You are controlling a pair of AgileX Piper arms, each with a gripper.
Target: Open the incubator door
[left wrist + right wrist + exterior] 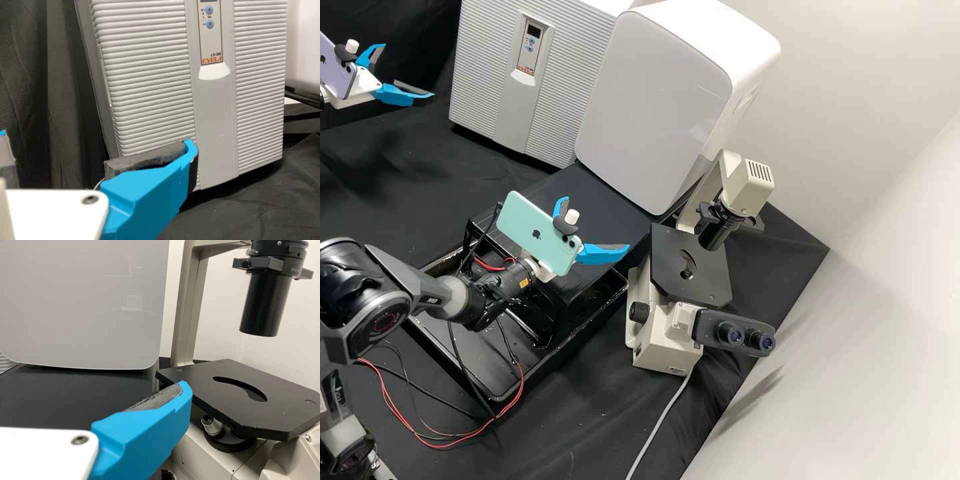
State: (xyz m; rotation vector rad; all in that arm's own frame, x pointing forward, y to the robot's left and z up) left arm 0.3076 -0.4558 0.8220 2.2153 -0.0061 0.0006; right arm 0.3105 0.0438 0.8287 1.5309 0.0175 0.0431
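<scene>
Beyond left gripper (408,71), apart: closed incubator door (487,87) | jaws spread | right gripper (596,223): jaws spread

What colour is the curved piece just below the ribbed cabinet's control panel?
The curved piece is white, seen best in the left wrist view.

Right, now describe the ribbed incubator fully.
The incubator is an upright, boxy cabinet with a pale grey front, apparently plastic, ribbed crosswise. A smooth strip down its middle carries a panel with a small dark display and two blue buttons, above a white curved lip. Its door looks shut. It stands on black cloth beside a rounded white box. The open left gripper is near, not touching.
</scene>
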